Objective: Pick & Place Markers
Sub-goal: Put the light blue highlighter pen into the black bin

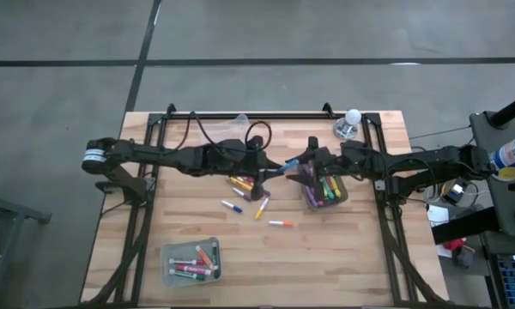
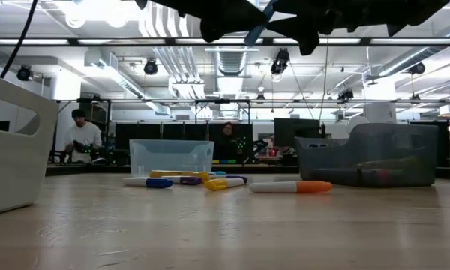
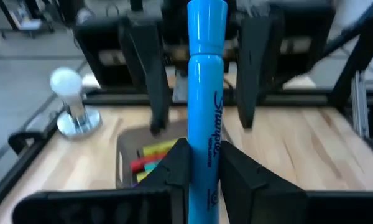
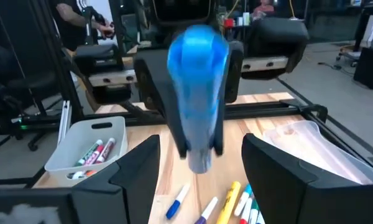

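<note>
While both arms meet above the middle of the worktop [image 1: 343, 257], you can see the left gripper [image 3: 202, 171] pinching a blue marker [image 3: 206, 99] between its fingers [image 3: 177, 165], holding it up in the air and pointing its capped end toward the right arm; from the high view that marker [image 1: 289, 165] sits at the centre, between the two grippers; the right gripper [image 4: 199, 168] faces it with its fingers [image 4: 133, 171] spread wide either side of the marker's tip, not touching it; just below that, toward three o'clock of centre, a grey bin [image 1: 343, 196] holds a bundle of mixed-colour markers [image 1: 324, 189]; loose markers [image 1: 240, 184] lie scattered on the wood around centre, yellow ones beside the left gripper, a blue-capped one [image 1: 232, 206] toward seven o'clock of them and an orange-capped one [image 1: 280, 223] toward five o'clock; at seven o'clock on the worktop a clear bin [image 1: 167, 257] holds several red and pink markers [image 1: 193, 268]; at one o'clock, near the far edge, a white-knobbed stand [image 1: 350, 122] rests; in the low view people [image 2: 81, 135] show in the room behind.
</note>
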Available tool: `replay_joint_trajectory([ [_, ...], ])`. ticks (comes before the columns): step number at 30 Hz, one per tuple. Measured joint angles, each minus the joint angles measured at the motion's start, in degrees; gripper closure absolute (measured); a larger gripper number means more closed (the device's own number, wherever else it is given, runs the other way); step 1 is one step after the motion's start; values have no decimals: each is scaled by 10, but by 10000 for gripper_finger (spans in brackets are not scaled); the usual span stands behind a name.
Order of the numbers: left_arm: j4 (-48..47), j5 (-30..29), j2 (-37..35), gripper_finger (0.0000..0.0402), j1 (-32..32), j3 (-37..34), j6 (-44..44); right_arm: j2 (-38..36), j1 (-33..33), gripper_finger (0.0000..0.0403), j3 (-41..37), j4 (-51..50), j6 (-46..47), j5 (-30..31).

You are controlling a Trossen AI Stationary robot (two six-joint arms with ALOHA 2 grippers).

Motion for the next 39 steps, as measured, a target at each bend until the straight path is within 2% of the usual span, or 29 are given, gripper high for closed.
replay_joint_trajectory([
  [4, 21, 0, 0, 346, 0, -2, 0, 0, 0, 189, 0, 24, 0, 1],
  [9, 17, 1, 0, 346, 2, -4, 0, 0, 0, 219, 0, 45, 0, 1],
  [13, 14, 1, 0, 346, 2, -5, 0, 0, 0, 260, 0, 45, -1, 1],
  [20, 14, 1, 0, 346, 3, -5, 1, 0, 0, 354, 0, 41, -8, 1],
  [26, 13, -1, 0, 346, 3, -5, -1, -1, 0, 356, 0, 38, -14, 1],
  [29, 13, -26, 0, 339, 3, -5, -13, -1, -1, 355, 0, 38, -8, 1],
  [34, 4, -41, 0, 295, 3, -5, 4, 0, -1, 348, 0, 29, 2, 4],
  [39, -22, -49, 0, 256, 3, -5, -15, -1, 0, 346, 0, 4, 2, 20],
])
